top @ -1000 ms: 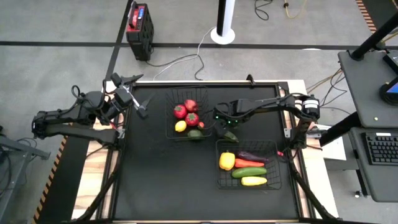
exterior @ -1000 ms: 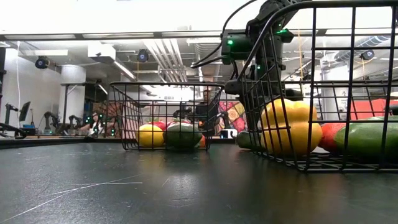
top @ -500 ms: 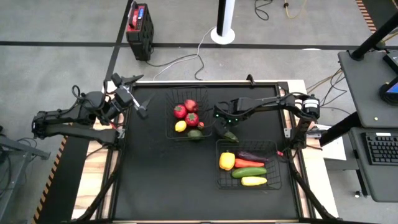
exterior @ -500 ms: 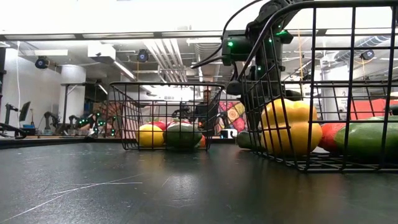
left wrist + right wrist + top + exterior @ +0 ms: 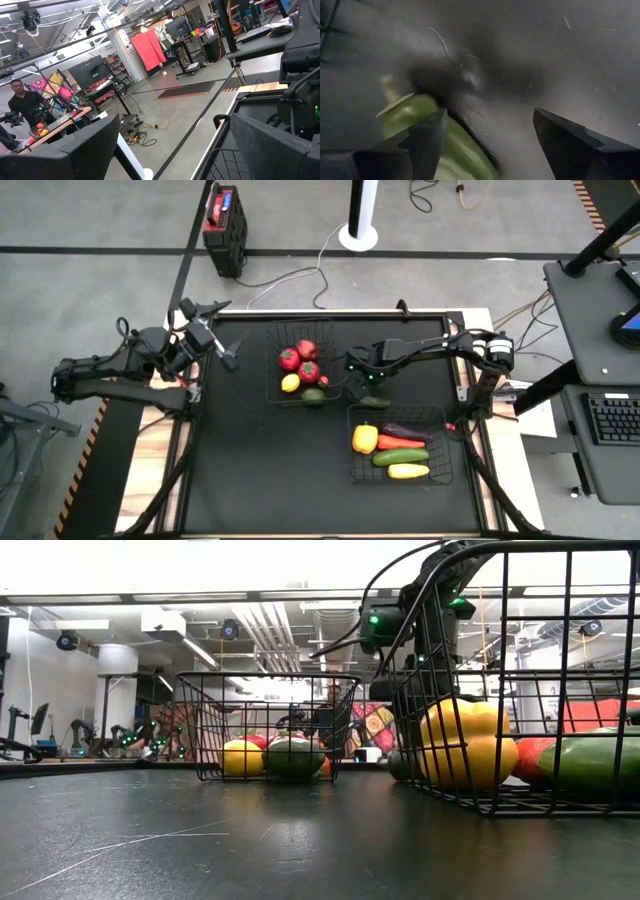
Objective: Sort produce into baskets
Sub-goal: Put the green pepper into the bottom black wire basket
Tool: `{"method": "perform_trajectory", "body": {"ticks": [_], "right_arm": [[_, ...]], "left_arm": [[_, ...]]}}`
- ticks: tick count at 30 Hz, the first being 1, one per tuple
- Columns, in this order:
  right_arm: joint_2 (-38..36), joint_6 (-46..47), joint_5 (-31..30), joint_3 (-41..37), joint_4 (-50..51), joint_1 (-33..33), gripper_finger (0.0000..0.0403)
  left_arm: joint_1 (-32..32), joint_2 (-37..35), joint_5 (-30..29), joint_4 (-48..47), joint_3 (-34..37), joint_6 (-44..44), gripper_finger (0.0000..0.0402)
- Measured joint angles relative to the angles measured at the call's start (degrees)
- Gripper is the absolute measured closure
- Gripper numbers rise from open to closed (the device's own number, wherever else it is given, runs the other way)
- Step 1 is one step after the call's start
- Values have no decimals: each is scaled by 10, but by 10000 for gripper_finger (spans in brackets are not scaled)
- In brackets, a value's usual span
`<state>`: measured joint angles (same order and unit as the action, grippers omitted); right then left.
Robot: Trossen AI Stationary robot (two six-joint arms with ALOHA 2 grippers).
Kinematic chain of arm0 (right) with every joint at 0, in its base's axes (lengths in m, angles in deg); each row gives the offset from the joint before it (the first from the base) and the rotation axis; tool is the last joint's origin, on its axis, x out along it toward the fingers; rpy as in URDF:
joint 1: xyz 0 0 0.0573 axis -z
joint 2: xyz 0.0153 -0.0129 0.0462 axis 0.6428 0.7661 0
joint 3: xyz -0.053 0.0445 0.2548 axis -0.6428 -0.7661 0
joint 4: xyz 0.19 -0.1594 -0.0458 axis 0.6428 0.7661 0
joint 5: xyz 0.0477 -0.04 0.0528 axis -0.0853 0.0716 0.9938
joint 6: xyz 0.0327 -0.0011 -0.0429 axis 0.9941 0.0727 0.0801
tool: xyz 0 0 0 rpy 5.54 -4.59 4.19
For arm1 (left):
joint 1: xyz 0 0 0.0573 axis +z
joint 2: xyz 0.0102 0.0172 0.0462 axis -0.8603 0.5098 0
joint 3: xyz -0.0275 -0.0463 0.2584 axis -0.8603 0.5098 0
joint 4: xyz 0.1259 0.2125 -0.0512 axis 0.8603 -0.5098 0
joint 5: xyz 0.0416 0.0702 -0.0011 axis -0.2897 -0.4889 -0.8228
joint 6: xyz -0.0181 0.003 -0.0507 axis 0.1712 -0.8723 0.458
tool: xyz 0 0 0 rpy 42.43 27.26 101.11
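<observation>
A dark green produce piece (image 5: 375, 400) lies on the black mat between the two wire baskets; it also shows in the right wrist view (image 5: 415, 115). My right gripper (image 5: 367, 385) is open right above it, fingers pointing down, and the piece lies by one finger (image 5: 427, 137). The far basket (image 5: 277, 345) holds red, yellow and green pieces. The near basket (image 5: 440, 420) holds a yellow pepper (image 5: 365, 438), a purple piece, an orange piece, a green one and a yellow one. My left gripper (image 5: 228, 360) is open and empty near the table's far left corner.
The green piece lies in the narrow gap between the far basket's right wall (image 5: 343, 370) and the near basket's far rim (image 5: 395, 409). Bare black mat (image 5: 260, 470) spreads over the table's near left. Beyond the table a person shows in the left wrist view (image 5: 22, 102).
My right gripper has gone a little toward the table's near edge and down toward the green piece between the baskets, and now leaves most of it showing in the high view. The piece has shifted a little to the right and turned.
</observation>
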<state>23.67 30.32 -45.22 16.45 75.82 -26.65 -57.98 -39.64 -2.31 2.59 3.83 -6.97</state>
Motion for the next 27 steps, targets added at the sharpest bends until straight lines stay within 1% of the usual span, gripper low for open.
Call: {"method": "perform_trajectory", "body": {"ticks": [3, 7, 11, 13, 15, 17, 22, 27], "right_arm": [[0, -5, -7, -3, -2, 2, 117], [-1, -18, -45, -5, 0, 6, 117], [-13, -67, -44, 8, 21, 17, 117], [-22, -110, -15, 14, 27, 19, 117], [-28, -148, 44, 14, 26, 20, 117], [-28, -177, 86, 11, 28, 17, 117], [-28, -184, 103, -10, 23, 16, 117], [-30, -183, 106, -25, 5, 16, 117]], "left_arm": [[0, 0, 0, 0, 0, 0, 39], [0, 0, 0, 0, 0, 4, 39], [0, 0, 0, 1, 0, 5, 39], [0, 0, 0, 1, 0, 6, 39], [0, -1, 0, 0, 0, 7, 39], [0, -1, 0, 0, 0, 7, 39], [0, -1, 0, -1, 0, 7, 39], [0, -1, 0, -1, 0, 7, 39]]}}
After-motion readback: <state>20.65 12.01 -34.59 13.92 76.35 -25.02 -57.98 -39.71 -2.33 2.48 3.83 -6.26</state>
